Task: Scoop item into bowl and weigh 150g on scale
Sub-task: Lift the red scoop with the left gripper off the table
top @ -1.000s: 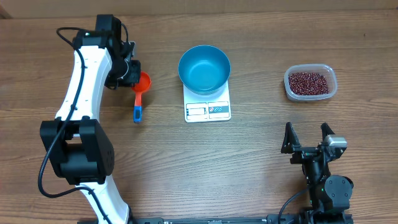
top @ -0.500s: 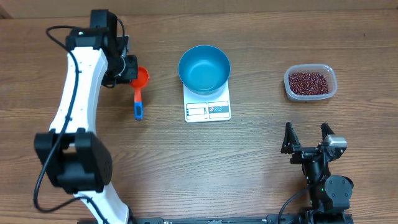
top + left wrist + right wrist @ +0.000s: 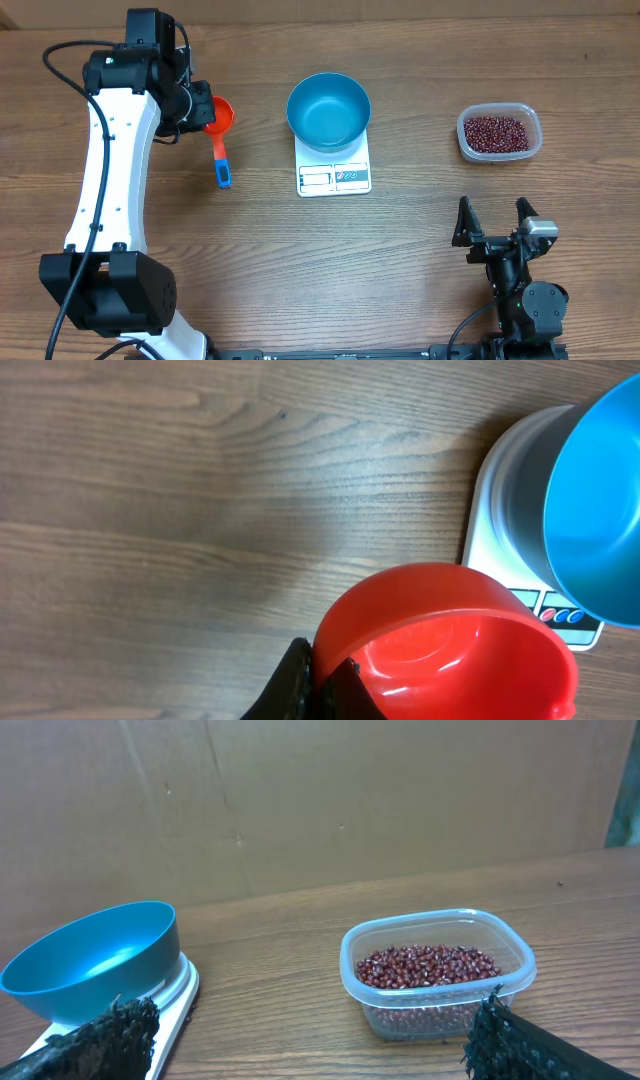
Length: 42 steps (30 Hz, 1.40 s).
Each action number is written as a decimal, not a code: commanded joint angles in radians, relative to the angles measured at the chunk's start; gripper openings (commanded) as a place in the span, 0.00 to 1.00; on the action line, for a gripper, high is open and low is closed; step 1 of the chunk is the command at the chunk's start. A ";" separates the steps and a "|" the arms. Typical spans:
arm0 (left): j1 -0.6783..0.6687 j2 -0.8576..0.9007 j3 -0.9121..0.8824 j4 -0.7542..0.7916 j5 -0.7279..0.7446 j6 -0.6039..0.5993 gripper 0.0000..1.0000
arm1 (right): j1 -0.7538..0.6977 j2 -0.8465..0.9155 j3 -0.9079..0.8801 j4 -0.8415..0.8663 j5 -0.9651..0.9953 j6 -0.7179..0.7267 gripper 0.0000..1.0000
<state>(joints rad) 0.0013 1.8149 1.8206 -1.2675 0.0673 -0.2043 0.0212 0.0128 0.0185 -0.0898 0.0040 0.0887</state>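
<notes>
Scale (image 3: 334, 177) mid-counter (image 3: 400, 260), bowl (image 3: 328, 112) on its rear part, display edge clear in front. Scoop (image 3: 220, 140) left of scale, apart from it – cup end to rear, gripped in left jaws, handle pointing forward. Tub (image 3: 461, 135) well right of scale, beans (image 3: 495, 131) inside. Right jaws near front edge, ahead of tub – well apart from it.

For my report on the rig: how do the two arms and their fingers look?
The left arm has long white shells with black joints; the right arm is mostly black with tapered black fingers. Black cables run along both.
</notes>
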 commanded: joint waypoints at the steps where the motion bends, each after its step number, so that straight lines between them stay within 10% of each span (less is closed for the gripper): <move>1: -0.002 -0.024 0.023 -0.006 -0.007 -0.066 0.04 | 0.006 -0.010 -0.011 0.006 -0.001 -0.005 1.00; 42: -0.002 -0.024 0.021 -0.068 -0.127 -0.380 0.04 | 0.006 -0.010 -0.011 0.006 -0.001 -0.005 1.00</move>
<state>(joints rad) 0.0013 1.8149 1.8202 -1.3331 -0.0422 -0.5701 0.0216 0.0128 0.0185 -0.0898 0.0040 0.0887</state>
